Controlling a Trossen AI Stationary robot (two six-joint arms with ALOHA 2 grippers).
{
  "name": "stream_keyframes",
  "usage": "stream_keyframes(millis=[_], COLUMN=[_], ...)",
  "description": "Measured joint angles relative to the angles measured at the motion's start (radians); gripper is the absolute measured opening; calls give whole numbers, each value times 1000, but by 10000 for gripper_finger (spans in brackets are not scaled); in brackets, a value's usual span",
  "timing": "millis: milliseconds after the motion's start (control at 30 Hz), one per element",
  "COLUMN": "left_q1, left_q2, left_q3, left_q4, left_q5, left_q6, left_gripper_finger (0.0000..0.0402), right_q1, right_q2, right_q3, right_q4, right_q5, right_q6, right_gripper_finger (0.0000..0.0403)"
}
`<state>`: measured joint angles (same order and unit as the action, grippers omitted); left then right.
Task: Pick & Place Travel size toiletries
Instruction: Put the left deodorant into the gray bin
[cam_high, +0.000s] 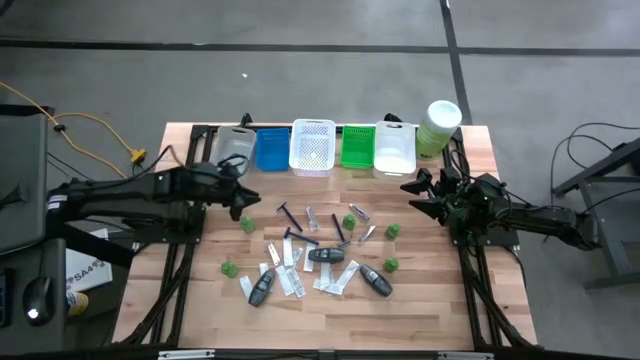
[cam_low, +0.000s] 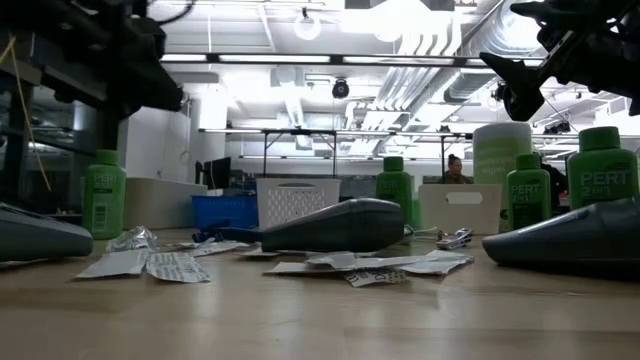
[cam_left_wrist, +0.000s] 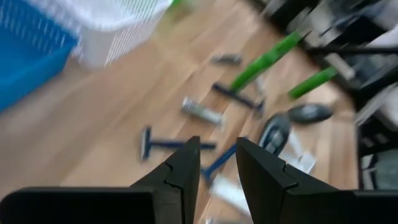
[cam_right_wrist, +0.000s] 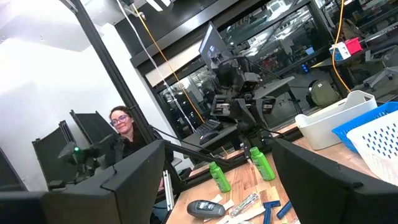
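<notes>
Left end effector (cam_high: 243, 192) hovers above the surface (cam_high: 200, 300), near the clear basket (cam_high: 234, 148) and at the back-left edge of the toiletry scatter. Fingers (cam_left_wrist: 183, 171) narrowly parted, nothing between them. Wrist view looks down on a blue razor (cam_left_wrist: 168, 144), so my read is it's lining up for a pick from that group.

Right end effector (cam_high: 418, 192) is raised over the right side of the surface, jaws wide, empty. It points across the surface rather than down, so it looks parked, waiting.

Toiletries all lie loose mid-surface, in front of the basket row, none in hand. White basket (cam_high: 312, 146) has something pale inside; can't tell what.

Five baskets in a back-edge row: clear, blue (cam_high: 271, 148), white mesh, green (cam_high: 357, 146), white (cam_high: 394, 148). Probably sort bins, one per item type. Pale-green canister (cam_high: 440, 126) stands at the row's right end.

Counts from the high view, approximate:
- green bottles (cam_high: 247, 224): 5 standing, spread round the pile
- grey oval pieces (cam_high: 325, 255): 3, lying flat
- razors (cam_high: 287, 211): about 3, thin and overlapping
- sachets (cam_high: 290, 284): several, piled, can't count
- silver tubes (cam_high: 358, 212): about 3

Bottles stand upright and apart, so they're the easiest top grasp. Sachets lie flat and overlap, which looks hardest.
</notes>
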<state>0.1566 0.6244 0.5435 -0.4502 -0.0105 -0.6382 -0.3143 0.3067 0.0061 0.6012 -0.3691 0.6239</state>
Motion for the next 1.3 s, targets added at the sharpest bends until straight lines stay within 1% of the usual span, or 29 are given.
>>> stream_keyframes(millis=[200,300,400,567,767,1033,1200,1300], left_q1=[-2,-30,-78,-176,-298,-472,-562,-595], left_q2=[219,324,422,551,669,770,822,834], left_q3=[189,269,332,399,440,441,442,442], left_q4=[-221,-303,-340,-346,-343,-341,-280,-247], left_q5=[-1,-22,-50,-71,-104,-138,-96,-81], left_q6=[-59,-83,-121,-206,-345,-546,-631,-650], left_gripper_finger=[104,104,104,104,104,104,104,104], right_q1=[0,0,0,0,0,0,0,0], right_q2=[0,0,0,0,0,0,0,0], right_q3=[0,0,0,0,0,0,0,0], right_q4=[0,0,0,0,0,-2,-8,-10], right_q5=[0,0,0,0,0,0,0,0], right_q6=[0,0,0,0,0,0,0,0], right_gripper_finger=[293,293,293,293,293,293,293,293])
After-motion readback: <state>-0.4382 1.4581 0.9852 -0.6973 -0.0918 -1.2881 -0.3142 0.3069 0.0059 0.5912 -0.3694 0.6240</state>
